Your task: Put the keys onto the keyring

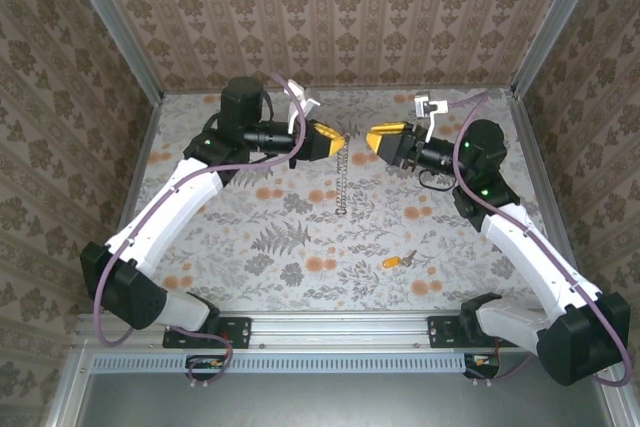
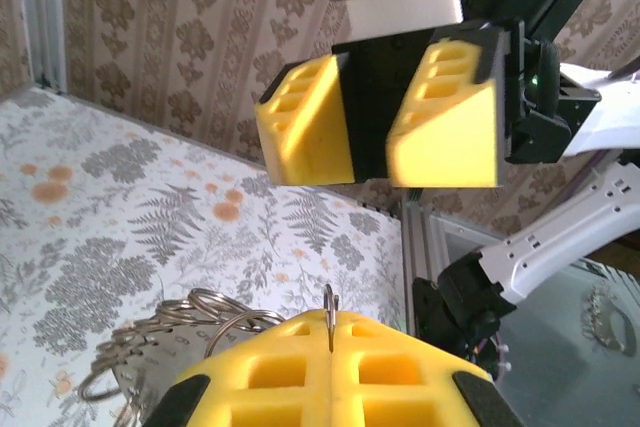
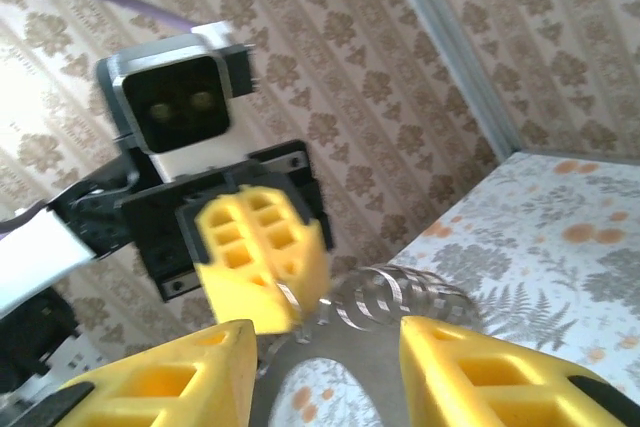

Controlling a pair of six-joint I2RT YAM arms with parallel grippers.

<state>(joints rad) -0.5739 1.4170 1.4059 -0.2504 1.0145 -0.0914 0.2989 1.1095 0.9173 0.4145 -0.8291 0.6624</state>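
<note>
My left gripper (image 1: 338, 140) is shut on the keyring (image 1: 343, 187), a silvery chain of rings that hangs from its yellow fingertips down to the table. In the left wrist view one thin ring (image 2: 330, 309) stands pinched between the shut pads of the left gripper (image 2: 332, 325), and more loops (image 2: 200, 309) bunch to the left. My right gripper (image 1: 373, 137) faces the left one, a short gap away, open and holding nothing. In the right wrist view the rings (image 3: 395, 294) hang just past the right gripper (image 3: 325, 352). The key (image 1: 398, 260), with its orange-yellow head, lies on the table, nearer the front.
The floral tabletop (image 1: 250, 247) is walled in by patterned panels at the back and sides. A metal rail (image 1: 330, 332) runs along the near edge between the arm bases. Both arms reach toward the back middle of the table.
</note>
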